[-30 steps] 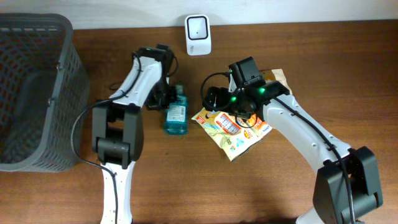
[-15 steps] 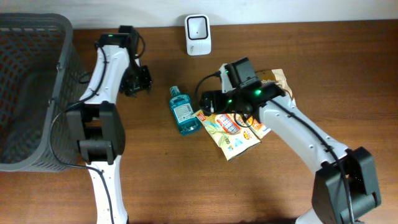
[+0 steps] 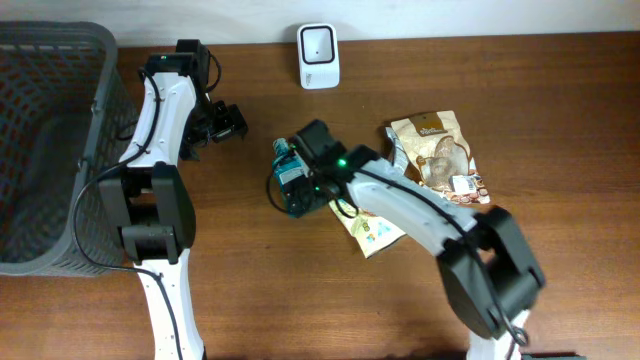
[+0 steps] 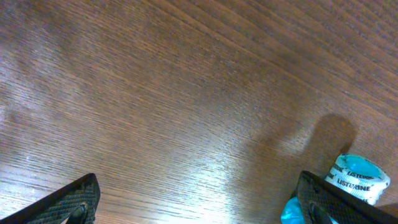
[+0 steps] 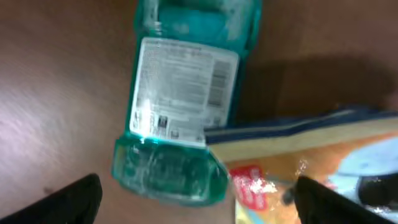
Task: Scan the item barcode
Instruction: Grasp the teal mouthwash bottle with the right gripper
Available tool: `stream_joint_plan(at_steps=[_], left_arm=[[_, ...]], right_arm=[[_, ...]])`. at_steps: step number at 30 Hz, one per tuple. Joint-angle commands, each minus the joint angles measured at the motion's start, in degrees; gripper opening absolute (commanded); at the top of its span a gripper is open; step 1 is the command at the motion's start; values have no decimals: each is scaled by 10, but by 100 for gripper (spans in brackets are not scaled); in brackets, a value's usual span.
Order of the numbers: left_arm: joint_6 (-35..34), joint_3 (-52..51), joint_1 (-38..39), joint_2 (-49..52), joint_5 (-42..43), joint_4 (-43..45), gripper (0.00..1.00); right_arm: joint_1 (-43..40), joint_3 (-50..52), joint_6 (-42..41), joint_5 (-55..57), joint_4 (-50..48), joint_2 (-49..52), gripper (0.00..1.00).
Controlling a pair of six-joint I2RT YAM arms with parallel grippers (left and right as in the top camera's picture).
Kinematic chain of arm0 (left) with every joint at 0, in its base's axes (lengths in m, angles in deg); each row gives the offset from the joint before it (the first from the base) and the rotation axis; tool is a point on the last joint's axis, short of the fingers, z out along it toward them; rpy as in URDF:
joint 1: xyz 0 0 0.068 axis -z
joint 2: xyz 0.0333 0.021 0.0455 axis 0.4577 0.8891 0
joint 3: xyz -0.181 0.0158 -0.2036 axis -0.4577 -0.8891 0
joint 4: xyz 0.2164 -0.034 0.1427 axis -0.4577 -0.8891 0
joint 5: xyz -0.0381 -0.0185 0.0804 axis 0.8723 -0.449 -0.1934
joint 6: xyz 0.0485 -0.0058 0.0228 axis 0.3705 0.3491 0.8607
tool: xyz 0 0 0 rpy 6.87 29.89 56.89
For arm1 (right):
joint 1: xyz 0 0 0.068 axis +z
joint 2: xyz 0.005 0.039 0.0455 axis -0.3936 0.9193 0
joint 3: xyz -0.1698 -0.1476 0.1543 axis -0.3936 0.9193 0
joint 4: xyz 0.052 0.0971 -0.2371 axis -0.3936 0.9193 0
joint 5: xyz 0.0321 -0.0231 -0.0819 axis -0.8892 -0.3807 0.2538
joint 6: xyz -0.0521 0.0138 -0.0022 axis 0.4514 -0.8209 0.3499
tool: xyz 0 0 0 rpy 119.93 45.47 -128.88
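Right fingers (image 5: pixel 69 200) stood spread as wide as they go, holding nothing, one on either side of the bottle (image 5: pixel 179 112) and above it. The left fingers (image 4: pixel 76 198) were also wide apart and empty, over bare table (image 3: pixel 560 300) near the back left corner, just beside the basket (image 3: pixel 50 150) at the left edge.

The bottle lay on its side near the middle of the table, a little in front of the scanner (image 3: pixel 318 42) that stood at the back edge. Its white label faced up, with the barcode (image 5: pixel 219 79) plain to see in the right wrist view. A yellow packet (image 5: pixel 311 155) touched the bottle's side and seemed to overlap it slightly (how far I could not tell). A brown bag (image 3: pixel 435 150) lay well apart, toward the right edge.

By its look the bottle was small, stiff plastic with liquid inside, so probably firm under pressure but with some weight, and smooth enough to slip or roll. The best hold was likely across the two narrow sides at mid-body, leaving the label and barcode uncovered for the scanner. Closing too near the packet might have pinched its edge and dragged it along.
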Motion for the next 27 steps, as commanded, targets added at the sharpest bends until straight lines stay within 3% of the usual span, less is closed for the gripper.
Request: stream_joint_plan(at_steps=[1, 4, 9, 14, 20, 27], left_arm=[[-9, 6, -1, 4, -3, 1, 99], [-9, 6, -1, 4, -2, 1, 99], [-9, 6, -1, 4, -2, 1, 99], [-9, 6, -1, 4, -2, 1, 99], [-9, 6, -1, 4, -2, 1, 99], [-9, 6, -1, 4, -2, 1, 99]], right_arm=[[9, -125, 28, -12, 67, 48, 98], [10, -209, 28, -12, 116, 99, 98], [25, -211, 23, -21, 102, 157, 98], [52, -211, -4, 69, 90, 173, 98], [58, -208, -125, 174, 91, 174, 99], [101, -207, -134, 236, 81, 174, 93]])
